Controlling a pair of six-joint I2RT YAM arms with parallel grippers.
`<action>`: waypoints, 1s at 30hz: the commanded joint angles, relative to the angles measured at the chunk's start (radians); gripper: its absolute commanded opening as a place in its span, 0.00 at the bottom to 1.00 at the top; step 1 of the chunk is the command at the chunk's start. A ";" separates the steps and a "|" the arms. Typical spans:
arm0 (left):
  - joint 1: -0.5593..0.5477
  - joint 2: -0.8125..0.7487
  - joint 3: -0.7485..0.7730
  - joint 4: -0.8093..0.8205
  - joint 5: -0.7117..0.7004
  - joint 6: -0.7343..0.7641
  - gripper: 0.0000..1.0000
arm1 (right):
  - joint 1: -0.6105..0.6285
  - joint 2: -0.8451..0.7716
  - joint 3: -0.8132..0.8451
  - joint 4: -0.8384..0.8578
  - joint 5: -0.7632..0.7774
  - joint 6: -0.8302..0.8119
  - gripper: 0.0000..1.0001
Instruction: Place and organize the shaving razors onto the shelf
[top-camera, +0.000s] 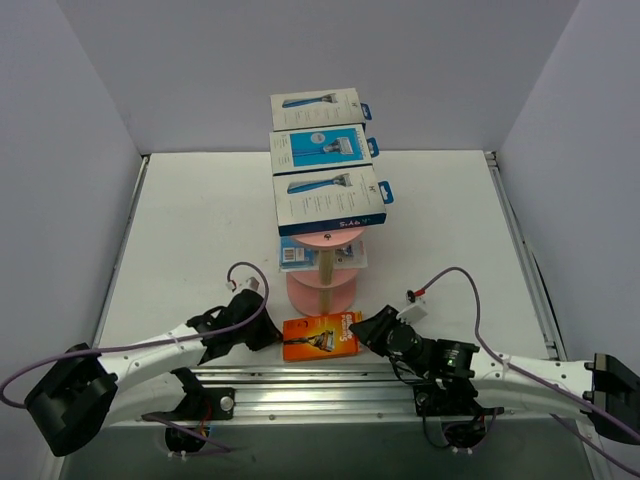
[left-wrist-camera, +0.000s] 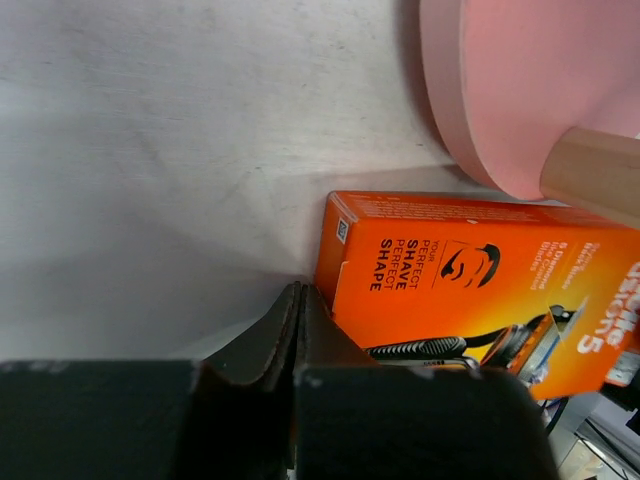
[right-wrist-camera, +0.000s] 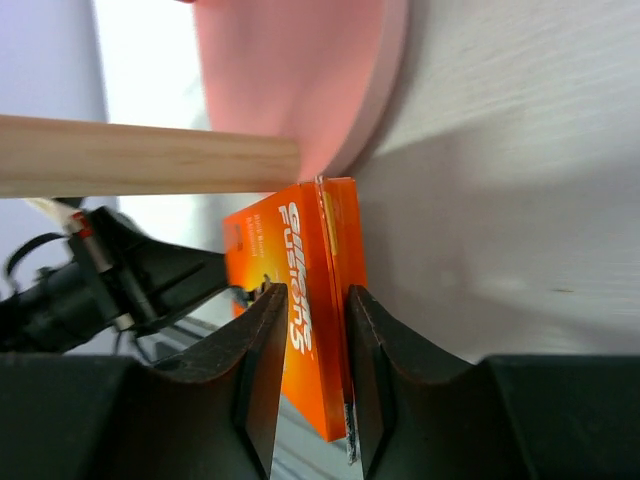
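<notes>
**Right claw** (right-wrist-camera: 315, 292): jaws part open astride the thin right-hand end of the orange razor pack (top-camera: 320, 335), not yet gripping it.
**Left claw** (left-wrist-camera: 298, 295): shut and empty, its tip against the pack's left end.
**Orange razor pack**: 1, on the worktop (top-camera: 200, 230). Its long axis runs left to right between the claws. It lies just short of the shelf (top-camera: 320, 295), so the carry goes away from the arm bases.
**White-and-blue razor packs** (top-camera: 330, 198): 3, in a row on the top tier.
**Clear blister pack** (top-camera: 322, 253): 1, on the middle tier.
</notes>
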 joint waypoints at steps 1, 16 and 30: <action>-0.047 0.038 0.003 0.140 0.009 -0.049 0.02 | -0.003 0.027 -0.014 -0.020 -0.029 -0.022 0.27; -0.090 0.092 0.020 0.203 -0.011 -0.050 0.02 | -0.009 0.100 -0.007 0.008 -0.052 -0.050 0.14; -0.079 -0.009 0.095 -0.044 -0.105 0.017 0.02 | -0.170 0.011 0.033 -0.143 -0.153 -0.191 0.00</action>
